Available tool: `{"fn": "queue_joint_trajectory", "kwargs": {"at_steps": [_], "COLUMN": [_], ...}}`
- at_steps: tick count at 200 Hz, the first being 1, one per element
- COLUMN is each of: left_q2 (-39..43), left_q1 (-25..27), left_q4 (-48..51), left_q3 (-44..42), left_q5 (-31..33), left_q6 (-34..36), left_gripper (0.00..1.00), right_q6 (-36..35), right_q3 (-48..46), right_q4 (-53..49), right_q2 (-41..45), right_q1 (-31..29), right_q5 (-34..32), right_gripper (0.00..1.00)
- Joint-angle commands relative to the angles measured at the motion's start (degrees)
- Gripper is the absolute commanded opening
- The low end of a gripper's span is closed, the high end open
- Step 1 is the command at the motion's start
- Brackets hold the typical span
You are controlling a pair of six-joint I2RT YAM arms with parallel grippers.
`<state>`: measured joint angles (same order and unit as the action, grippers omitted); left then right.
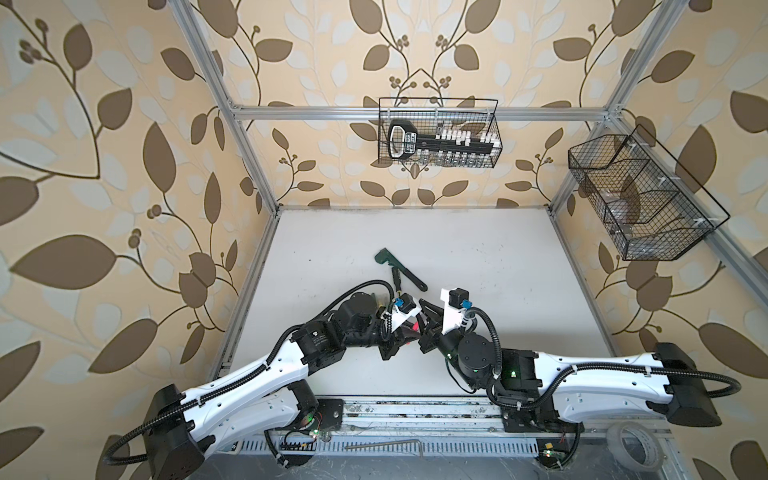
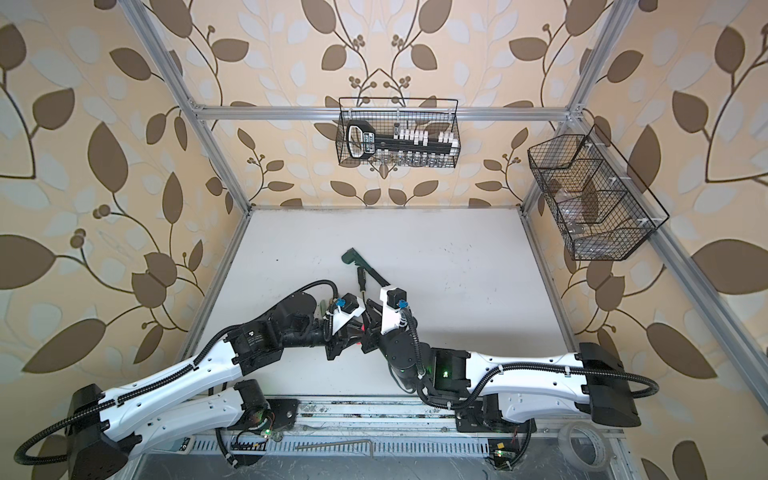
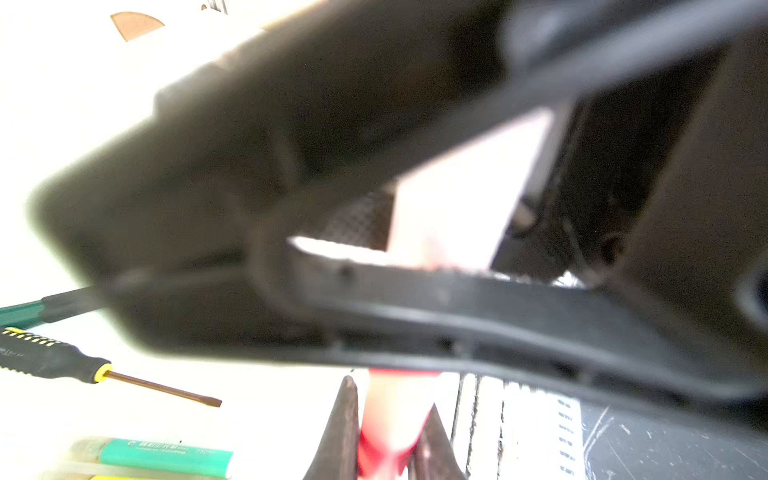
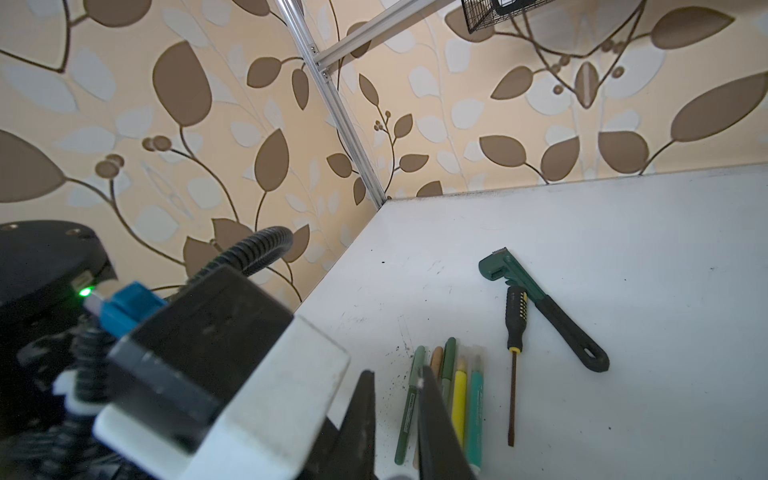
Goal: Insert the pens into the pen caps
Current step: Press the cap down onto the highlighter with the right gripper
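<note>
Wrench (image 4: 544, 305) touching screwdriver (image 4: 515, 316), pens (image 4: 459, 399) beside, arms (image 1: 357, 322) covering them overhead

On the white tabletop (image 1: 519, 257), the slim markers (image 4: 459, 399) lie side by side in a row. The thin black-handled screwdriver (image 4: 516, 316) lies just right of them, its handle against the dark green wrench (image 4: 557, 322). A black wire basket (image 1: 438, 133) hangs on the back wall, a second wire basket (image 1: 640, 199) on the right wall.

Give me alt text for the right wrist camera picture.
Five pens lie side by side on a white table, beside a black-handled screwdriver and a green wrench. Dark fingers of the right gripper show in front.
</note>
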<state>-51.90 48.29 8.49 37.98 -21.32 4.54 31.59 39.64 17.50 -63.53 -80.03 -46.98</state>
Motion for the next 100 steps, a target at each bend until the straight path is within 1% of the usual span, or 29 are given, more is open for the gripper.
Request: {"fn": "queue_joint_trajectory", "kwargs": {"at_steps": [1, 19, 35, 69, 86, 100], "left_q2": [0.92, 1.25, 1.26, 1.35, 1.66, 2.17], "left_q1": [-9.22, -9.62, -9.88, -10.14, -10.32, -10.41], "left_q4": [-26.21, -26.14, -25.81, -26.13, -25.57, -25.62], "left_q3": [10.71, 10.71, 10.98, 10.55, 10.45, 10.04], "left_q5": [26.24, 26.18, 25.39, 22.91, 22.47, 22.5], "left_q6": [-12.24, -12.72, -12.92, -12.89, -12.93, -12.98], "left_gripper": [0.0, 0.0, 0.0, 0.0, 0.0, 0.0], "right_q6": [-1.49, -1.36, -0.88, -2.06, -2.79, -3.02], "right_q3": [-4.09, -3.65, -4.3, -6.21, -6.15, -5.98], "right_q4": [-15.66, -16.28, -12.87, -0.91, -0.6, -1.91], "right_q2": [-0.55, -1.6, -3.08, -5.31, -4.06, -2.95], "right_q1": [-8.76, -9.95, -10.15, -10.07, -10.06, -10.06], "right_q5": [22.29, 21.61, 22.73, 30.7, 32.16, 31.79], "right_gripper": [0.0, 0.0, 0.0, 0.0, 0.0, 0.0]}}
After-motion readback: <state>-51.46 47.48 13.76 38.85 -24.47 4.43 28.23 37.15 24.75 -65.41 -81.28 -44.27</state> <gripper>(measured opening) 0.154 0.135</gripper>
